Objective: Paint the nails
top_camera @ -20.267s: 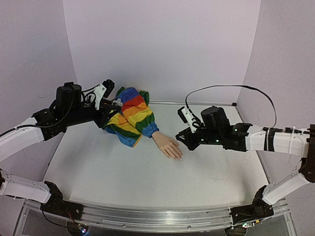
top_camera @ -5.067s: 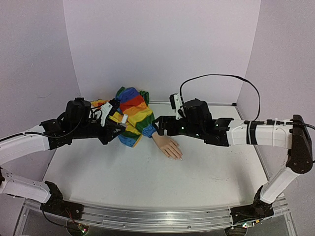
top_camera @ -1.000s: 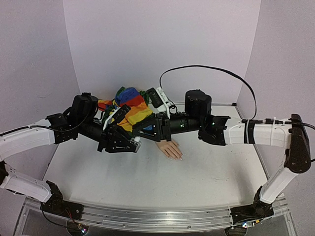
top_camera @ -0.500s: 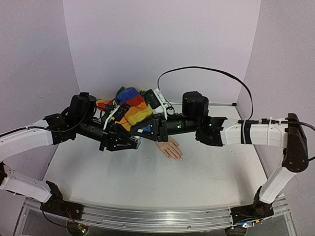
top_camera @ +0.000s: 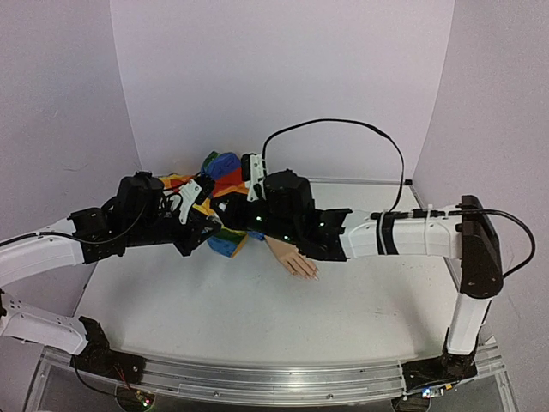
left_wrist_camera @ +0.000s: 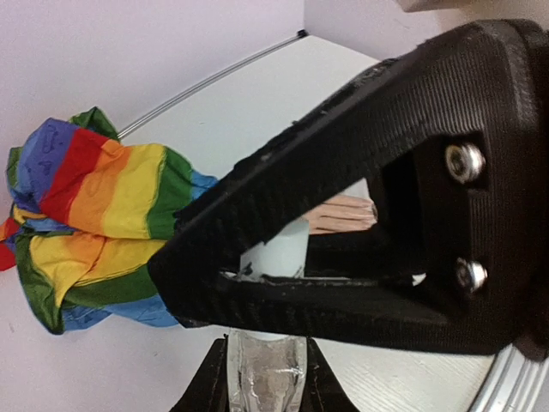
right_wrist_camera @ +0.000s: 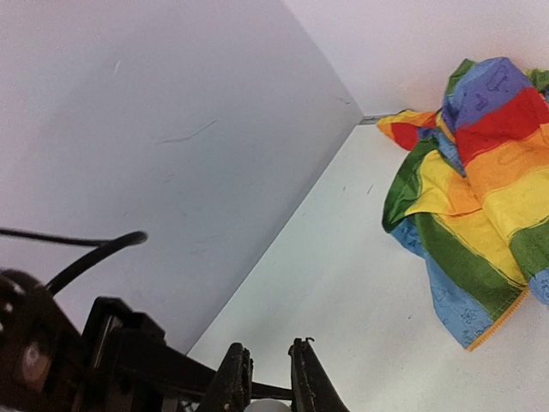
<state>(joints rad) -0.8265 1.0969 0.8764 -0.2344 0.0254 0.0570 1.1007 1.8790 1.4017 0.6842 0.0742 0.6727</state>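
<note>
The left gripper (left_wrist_camera: 264, 367) is clenched on a small clear bottle (left_wrist_camera: 266, 393). The right gripper (right_wrist_camera: 268, 369) faces it, closed on the bottle's white cap (left_wrist_camera: 283, 249). They meet high over the white tabletop (top_camera: 257, 330), just in front of the crumpled rainbow-striped sleeve (top_camera: 225, 172). The left arm reaches in from the left. The right arm stretches flat across from the far right, passing over the wrist of the peach-coloured mannequin hand (top_camera: 292, 256). That hand lies palm down below the grippers, its tiny pale nails (top_camera: 310, 273) pointing at the near edge
</note>
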